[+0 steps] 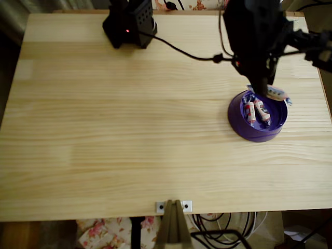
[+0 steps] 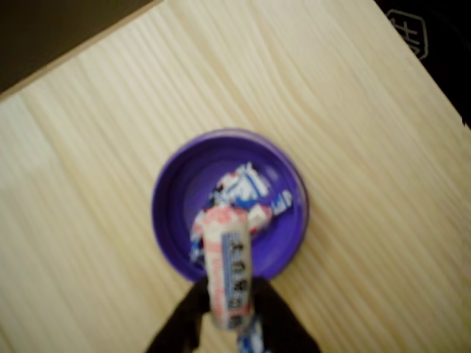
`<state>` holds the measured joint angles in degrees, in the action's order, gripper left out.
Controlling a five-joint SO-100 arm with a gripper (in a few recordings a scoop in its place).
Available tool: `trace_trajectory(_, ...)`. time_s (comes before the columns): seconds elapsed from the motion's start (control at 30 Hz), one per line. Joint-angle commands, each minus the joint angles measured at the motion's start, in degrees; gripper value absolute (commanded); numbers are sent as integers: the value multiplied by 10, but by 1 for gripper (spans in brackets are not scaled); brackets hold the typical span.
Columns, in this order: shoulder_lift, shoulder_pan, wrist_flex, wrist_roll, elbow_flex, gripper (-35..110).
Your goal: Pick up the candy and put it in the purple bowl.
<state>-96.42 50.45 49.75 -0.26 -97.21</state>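
Observation:
The purple bowl (image 1: 258,116) stands on the right side of the table in the overhead view, and it sits at the centre of the wrist view as the purple bowl (image 2: 229,204). Two candies (image 1: 256,110) lie inside it. My black gripper (image 1: 265,89) hangs over the bowl's far rim, shut on another candy (image 1: 276,94). In the wrist view that held candy (image 2: 228,266) sticks out between the black fingers (image 2: 185,320) above the bowl's near rim, with the gripper (image 2: 229,312) at the bottom edge.
A black arm base (image 1: 129,23) stands at the table's back left, with a cable (image 1: 181,52) running across to the arm. A metal clamp (image 1: 174,206) sits on the front edge. The table's right edge is close to the bowl.

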Motion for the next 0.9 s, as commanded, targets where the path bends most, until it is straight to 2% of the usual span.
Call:
trace_trajectory(0.0,0,31,1,11,102,0)
trace_trajectory(0.2,76,46,-2,33,143,4)
trace_trajectory(0.67,88,35,-36,25,103,15)
trace_trajectory(0.87,74,18,-29,19,99,11)
